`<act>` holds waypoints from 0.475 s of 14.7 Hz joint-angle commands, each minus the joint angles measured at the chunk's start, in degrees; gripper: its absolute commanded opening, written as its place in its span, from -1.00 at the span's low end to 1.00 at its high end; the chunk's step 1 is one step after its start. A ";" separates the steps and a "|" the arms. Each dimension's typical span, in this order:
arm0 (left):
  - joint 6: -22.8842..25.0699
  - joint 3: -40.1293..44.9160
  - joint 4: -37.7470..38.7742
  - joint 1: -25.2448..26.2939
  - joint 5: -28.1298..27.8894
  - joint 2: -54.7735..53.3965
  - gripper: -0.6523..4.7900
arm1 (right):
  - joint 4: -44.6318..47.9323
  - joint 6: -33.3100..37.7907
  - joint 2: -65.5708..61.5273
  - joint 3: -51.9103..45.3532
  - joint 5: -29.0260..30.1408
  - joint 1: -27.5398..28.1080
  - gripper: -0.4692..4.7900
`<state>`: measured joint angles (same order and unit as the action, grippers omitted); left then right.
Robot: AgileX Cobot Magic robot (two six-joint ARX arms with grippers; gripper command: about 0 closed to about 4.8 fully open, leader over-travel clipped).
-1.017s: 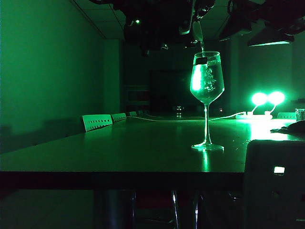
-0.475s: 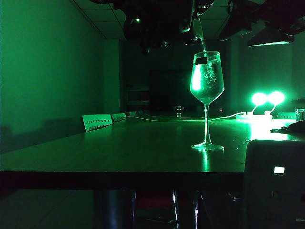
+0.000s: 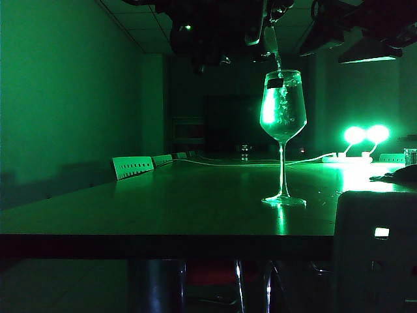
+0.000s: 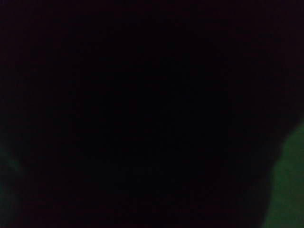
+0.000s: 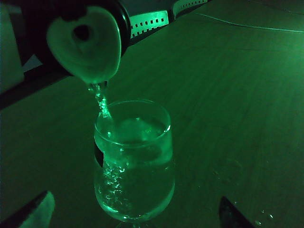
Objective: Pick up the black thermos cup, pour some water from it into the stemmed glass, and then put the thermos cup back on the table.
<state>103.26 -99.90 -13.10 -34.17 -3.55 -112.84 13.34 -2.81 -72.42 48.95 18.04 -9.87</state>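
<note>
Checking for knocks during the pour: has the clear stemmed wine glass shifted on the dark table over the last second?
No. The stemmed glass stands where it did; its foot keeps the same spot against the table edge and the lamps behind.

One stemmed glass (image 3: 283, 124) stands on one table (image 3: 163, 208), with one dark sticker (image 3: 275, 83) near its rim. One black thermos cup (image 5: 88, 40) is tipped above it, one stream of water (image 5: 101, 102) running from its mouth. Two bright round lamps (image 3: 365, 135) glow at the far right. At least three pale chair backs (image 3: 133, 167) show along the table's left edge. Two fingertips (image 5: 35, 211) of the right gripper (image 5: 137, 213) show in the right wrist view. One small lit panel (image 3: 382, 232) at lower right.
</note>
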 commanded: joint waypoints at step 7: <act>0.26 -0.63 -3.39 0.46 0.83 0.85 -0.55 | 0.55 0.22 0.15 0.31 0.13 0.00 1.00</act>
<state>103.50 -99.90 -13.10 -33.78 -3.07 -112.84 13.34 -2.79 -72.42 48.95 18.04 -9.87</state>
